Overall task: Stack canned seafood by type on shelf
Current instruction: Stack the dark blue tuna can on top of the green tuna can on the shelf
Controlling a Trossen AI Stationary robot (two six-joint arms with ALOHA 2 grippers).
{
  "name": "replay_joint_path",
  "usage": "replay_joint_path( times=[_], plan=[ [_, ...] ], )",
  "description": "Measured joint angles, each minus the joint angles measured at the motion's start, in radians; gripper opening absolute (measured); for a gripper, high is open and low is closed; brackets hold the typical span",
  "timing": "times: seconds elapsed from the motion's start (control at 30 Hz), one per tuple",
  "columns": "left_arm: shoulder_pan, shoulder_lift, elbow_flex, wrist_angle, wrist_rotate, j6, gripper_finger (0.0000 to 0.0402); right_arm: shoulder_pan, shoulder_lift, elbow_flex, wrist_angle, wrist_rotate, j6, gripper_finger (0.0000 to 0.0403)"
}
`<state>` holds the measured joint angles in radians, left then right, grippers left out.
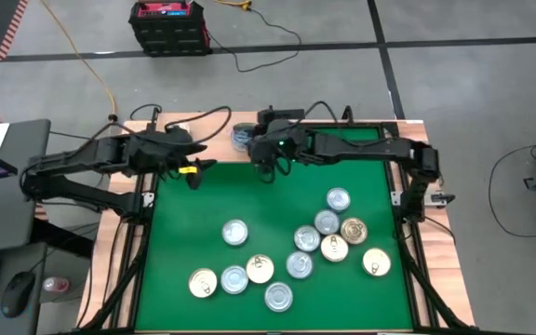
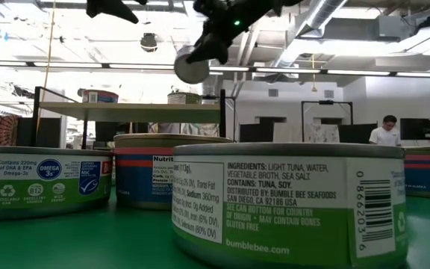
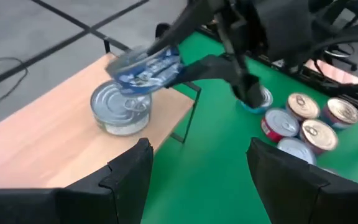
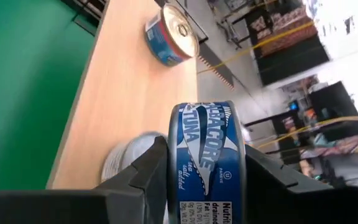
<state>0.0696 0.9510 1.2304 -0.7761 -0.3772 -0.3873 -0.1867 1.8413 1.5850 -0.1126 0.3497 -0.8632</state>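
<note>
The right gripper (image 4: 204,177), at the far edge of the green mat (image 1: 249,200), clamps a blue-labelled tin (image 4: 207,162) by its sides, tilted in the air just above a silver-lidded tin (image 3: 120,109) resting on the light-wood shelf (image 3: 55,143). The left gripper (image 3: 197,171) hovers nearby, jaws apart and empty. Loose tins (image 1: 328,244) lie scattered on the mat.

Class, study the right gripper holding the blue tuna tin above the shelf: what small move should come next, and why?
Probably lower it. The right gripper grips the blue tin, tilted just above a silver-lidded tin already on the shelf; levelling and setting it down would start a stack.
</note>
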Motion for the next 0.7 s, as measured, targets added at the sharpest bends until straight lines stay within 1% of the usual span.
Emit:
replay_joint_path(
  times=[0.1,0.2,0.27,0.33,0.37,0.47,0.6,0.7],
  plan=[
    [0.000,-0.023,0.000,-0.007,0.002,-0.007,0.0249,0.000,0.056,0.027,0.024,0.003,-0.047,0.0192],
    [0.000,-0.045,0.000,-0.013,0.002,-0.013,0.0249,0.000,0.099,0.049,0.035,0.029,-0.052,0.0185],
    [0.000,-0.058,0.000,-0.028,0.008,-0.018,0.0249,0.001,0.112,0.058,0.040,0.071,-0.050,0.0179],
    [0.000,-0.066,0.000,-0.040,0.016,-0.019,0.0249,0.009,0.112,0.058,0.032,0.132,-0.025,0.0177],
    [0.000,-0.073,-0.001,-0.044,0.020,-0.020,0.0249,0.011,0.112,0.058,0.032,0.145,-0.003,0.0177],
    [-0.001,-0.086,-0.001,-0.044,0.029,-0.021,0.0249,0.009,0.110,0.059,0.005,0.121,0.073,0.0189],
    [-0.001,-0.094,-0.001,-0.044,0.028,-0.007,0.0249,0.002,0.103,0.059,-0.027,0.024,0.142,0.0228],
    [-0.001,-0.094,-0.001,-0.044,0.034,-0.003,0.0249,0.002,0.103,0.059,-0.046,0.020,0.169,0.0253]
  ],
)
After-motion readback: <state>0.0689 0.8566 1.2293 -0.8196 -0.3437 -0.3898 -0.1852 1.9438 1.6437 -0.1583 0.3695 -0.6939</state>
